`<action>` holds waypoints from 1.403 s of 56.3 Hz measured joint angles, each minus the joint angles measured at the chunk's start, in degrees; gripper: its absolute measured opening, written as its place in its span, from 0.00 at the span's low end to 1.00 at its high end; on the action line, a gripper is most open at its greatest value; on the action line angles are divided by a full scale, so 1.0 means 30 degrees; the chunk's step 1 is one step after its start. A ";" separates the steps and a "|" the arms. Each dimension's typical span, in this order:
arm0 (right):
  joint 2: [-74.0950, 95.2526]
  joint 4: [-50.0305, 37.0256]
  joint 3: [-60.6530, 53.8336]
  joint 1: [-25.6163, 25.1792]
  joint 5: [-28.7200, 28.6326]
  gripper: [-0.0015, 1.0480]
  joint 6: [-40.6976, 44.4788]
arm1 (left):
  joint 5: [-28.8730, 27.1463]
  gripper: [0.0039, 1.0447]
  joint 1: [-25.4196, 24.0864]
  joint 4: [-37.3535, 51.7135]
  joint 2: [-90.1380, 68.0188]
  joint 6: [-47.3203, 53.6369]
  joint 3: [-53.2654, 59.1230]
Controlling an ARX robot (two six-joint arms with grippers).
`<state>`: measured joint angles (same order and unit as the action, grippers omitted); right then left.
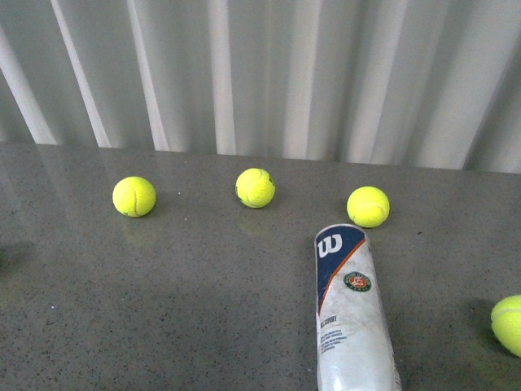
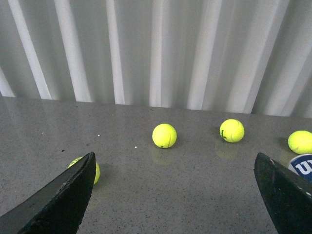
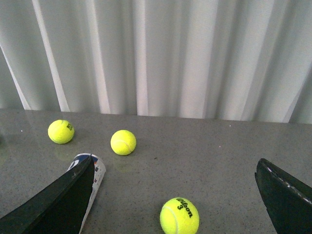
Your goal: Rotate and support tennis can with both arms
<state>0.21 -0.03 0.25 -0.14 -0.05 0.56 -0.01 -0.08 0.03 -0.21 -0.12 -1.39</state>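
In the front view, the tennis can lies on its side on the grey speckled tabletop, right of centre and close to the camera. Its far end carries the navy Wilson panel and points toward the white pleated curtain. The white part of the label runs back toward the camera, and the near end is cut off by the picture's edge. Beyond it three tennis balls sit in a loose row: a left ball, a middle ball and a right ball. The right ball sits just past the can's far end without touching it. A fourth ball shows partly at the right edge, well apart from the can.

In the left wrist view, the left jaws stand wide open and hold nothing. Their black fingers are far apart, with only bare tabletop between them. The can's navy end peeks out just beside one finger. A half-hidden ball sits behind the other finger, and three more balls lie nearer the curtain.

In the right wrist view, the right jaws are also spread wide and grip nothing. One dark finger partly covers the can's end, which lies just behind it. A printed ball marked Wilson 3 rests on the tabletop in front of the open jaws, touching neither finger. Two more balls lie farther off.
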 joint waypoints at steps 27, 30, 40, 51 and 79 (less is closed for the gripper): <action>0.0000 0.0000 0.0000 0.0000 0.0007 0.93 0.0000 | 0.0000 0.94 0.0000 0.0000 0.0000 -0.0007 0.0000; 0.0000 0.0000 0.0000 0.0000 0.0007 0.93 0.0000 | 0.0000 0.94 0.0000 0.0000 0.0000 0.0000 0.0000; 0.0000 0.0000 0.0000 0.0000 0.0007 0.93 0.0000 | 0.0000 0.94 0.0000 0.0000 0.0000 0.0000 0.0000; 0.0000 0.0000 0.0000 0.0000 0.0007 0.93 0.0000 | 0.0000 0.94 0.0000 0.0000 0.0000 0.0000 0.0000; 1.5497 -0.4430 1.0724 -0.1763 -0.1464 0.93 -0.2171 | 0.0007 0.94 0.0000 0.0000 0.0007 0.0000 0.0000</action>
<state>46.70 -13.32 32.42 -5.43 -4.45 -5.96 0.01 -0.08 0.03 -0.19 -0.12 -1.39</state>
